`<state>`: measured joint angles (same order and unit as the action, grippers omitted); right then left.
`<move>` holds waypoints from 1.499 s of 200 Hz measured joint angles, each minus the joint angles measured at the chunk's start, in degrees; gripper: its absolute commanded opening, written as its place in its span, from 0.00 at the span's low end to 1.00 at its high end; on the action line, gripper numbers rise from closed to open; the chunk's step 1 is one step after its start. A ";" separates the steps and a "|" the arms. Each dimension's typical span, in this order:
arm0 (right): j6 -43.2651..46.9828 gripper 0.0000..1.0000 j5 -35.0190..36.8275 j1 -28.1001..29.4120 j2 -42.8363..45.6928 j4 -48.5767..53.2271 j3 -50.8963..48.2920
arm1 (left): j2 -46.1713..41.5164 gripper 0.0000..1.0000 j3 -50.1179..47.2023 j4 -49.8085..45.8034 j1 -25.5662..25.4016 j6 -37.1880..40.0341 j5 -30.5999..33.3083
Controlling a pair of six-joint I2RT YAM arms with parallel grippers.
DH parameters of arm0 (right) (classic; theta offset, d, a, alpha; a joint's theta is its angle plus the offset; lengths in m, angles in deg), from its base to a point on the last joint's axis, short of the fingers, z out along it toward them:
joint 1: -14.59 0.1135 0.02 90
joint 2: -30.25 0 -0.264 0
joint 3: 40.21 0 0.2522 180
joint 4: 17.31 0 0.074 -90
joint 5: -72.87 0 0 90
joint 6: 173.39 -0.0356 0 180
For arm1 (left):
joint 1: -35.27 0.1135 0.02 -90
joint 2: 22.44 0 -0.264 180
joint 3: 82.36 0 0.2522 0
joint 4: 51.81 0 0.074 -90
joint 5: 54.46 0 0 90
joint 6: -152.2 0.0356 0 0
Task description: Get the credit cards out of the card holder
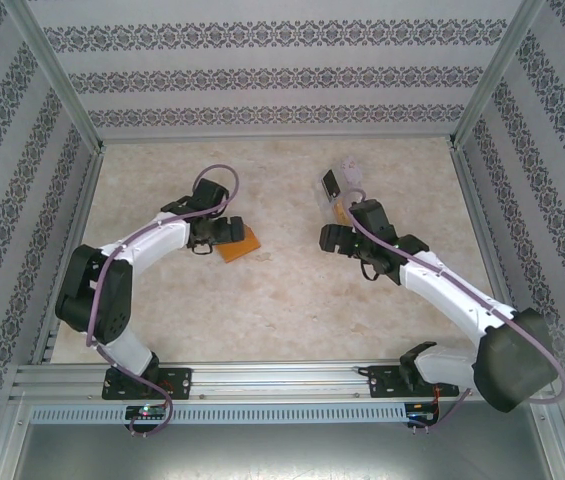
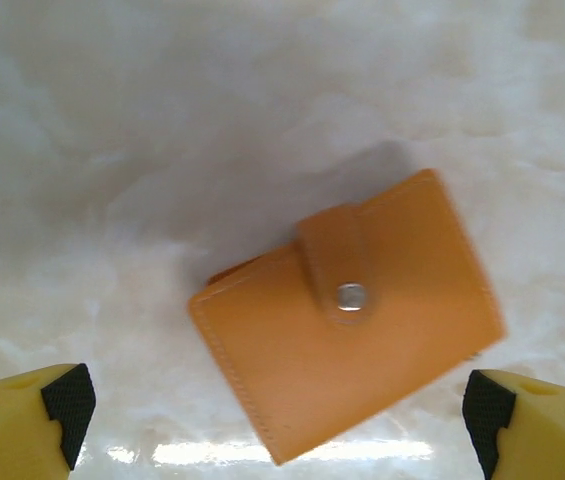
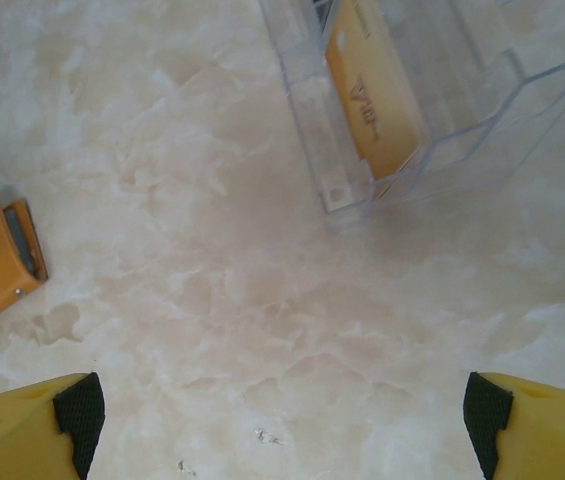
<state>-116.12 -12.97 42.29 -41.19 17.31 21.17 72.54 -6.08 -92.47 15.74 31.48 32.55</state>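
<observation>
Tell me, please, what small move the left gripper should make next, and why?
Probably lower the left gripper onto the card holder and close on it. The holder lies on the table right under the open gripper, with its tab snapped shut, so no card can come out until it is held and unsnapped.

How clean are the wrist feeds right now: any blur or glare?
Left wrist: flat orange card holder looks soft-edged, with a grey shadow above it and a bright glare strip below. Right wrist: sharper; clear plastic tray shows faint reflections.
</observation>
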 measured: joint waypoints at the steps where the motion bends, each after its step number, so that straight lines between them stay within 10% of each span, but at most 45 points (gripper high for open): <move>1: -0.02 0.94 0.00 0.07 -0.07 0.00 0.07 | 0.11 0.97 -0.13 0.07 0.24 -0.22 -0.17; 153: -2.67 0.78 -0.33 2.95 -6.19 0.11 2.91 | 16.06 0.44 11.39 3.21 0.04 0.20 -9.99; 248: -1.36 0.59 -10.08 2.95 -21.24 -1.07 13.16 | 13.92 0.64 11.17 1.68 -2.49 6.54 -19.28; 300: 0.70 0.71 -10.21 2.93 -36.33 0.37 27.15 | 3.61 0.77 5.33 2.43 1.88 1.33 -17.57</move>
<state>-115.43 -23.18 45.22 -77.52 17.68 48.31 76.15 -0.75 -90.04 17.62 32.81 14.98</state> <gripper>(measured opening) 0.678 0.730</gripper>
